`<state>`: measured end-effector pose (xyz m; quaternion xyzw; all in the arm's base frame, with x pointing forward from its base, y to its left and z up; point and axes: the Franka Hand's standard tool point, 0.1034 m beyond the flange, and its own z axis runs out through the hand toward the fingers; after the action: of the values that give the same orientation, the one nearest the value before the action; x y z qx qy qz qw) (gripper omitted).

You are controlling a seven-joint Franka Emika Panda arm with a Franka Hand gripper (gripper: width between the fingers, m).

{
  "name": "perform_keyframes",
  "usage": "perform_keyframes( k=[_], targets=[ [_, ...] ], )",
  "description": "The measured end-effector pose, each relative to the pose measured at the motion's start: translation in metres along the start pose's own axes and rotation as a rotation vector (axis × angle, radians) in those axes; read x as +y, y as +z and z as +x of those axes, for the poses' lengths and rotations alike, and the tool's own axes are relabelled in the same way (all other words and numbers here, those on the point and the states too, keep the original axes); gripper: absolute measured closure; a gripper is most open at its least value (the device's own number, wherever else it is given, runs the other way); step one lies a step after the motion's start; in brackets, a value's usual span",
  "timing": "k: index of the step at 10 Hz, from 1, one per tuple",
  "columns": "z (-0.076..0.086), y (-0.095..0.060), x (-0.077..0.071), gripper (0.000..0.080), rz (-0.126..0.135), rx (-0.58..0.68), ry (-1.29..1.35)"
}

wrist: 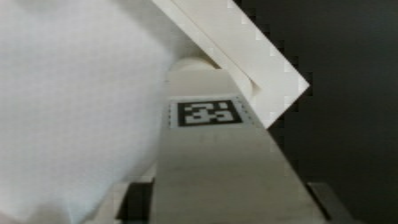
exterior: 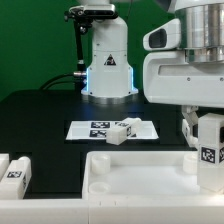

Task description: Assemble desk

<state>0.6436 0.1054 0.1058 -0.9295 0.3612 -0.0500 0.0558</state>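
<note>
white parts on black, green behind

the held leg (exterior: 210,168) in the white gripper (exterior: 206,132) is white, with a black-and-white square tag (wrist: 210,111) on its face. just below the gripper, the tabletop (exterior: 130,172) is plain white. the table (exterior: 40,115) is black and the backdrop (exterior: 30,40) is green. near the gripper, the marker board (exterior: 92,129) is white with black-and-white tags, and the loose leg (exterior: 122,133) on it is white. well apart from the gripper, the far legs (exterior: 15,172) are white with a black-and-white tag. the arm base (exterior: 100,45) is white with a blue glow and a black triangle.
</note>
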Motion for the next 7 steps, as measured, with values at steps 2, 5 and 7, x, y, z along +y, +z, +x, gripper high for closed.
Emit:
perform_keyframes(
  k=[2, 5, 7],
  targets=[
    [0.0, 0.0, 0.003, 0.051, 0.003, -0.017, 0.279],
    [-0.01, 0.001, -0.003, 0.051, 0.013, -0.037, 0.836],
    [-0.014, 0.001, -0.005, 0.051, 0.061, -0.048, 0.995]
  ],
)
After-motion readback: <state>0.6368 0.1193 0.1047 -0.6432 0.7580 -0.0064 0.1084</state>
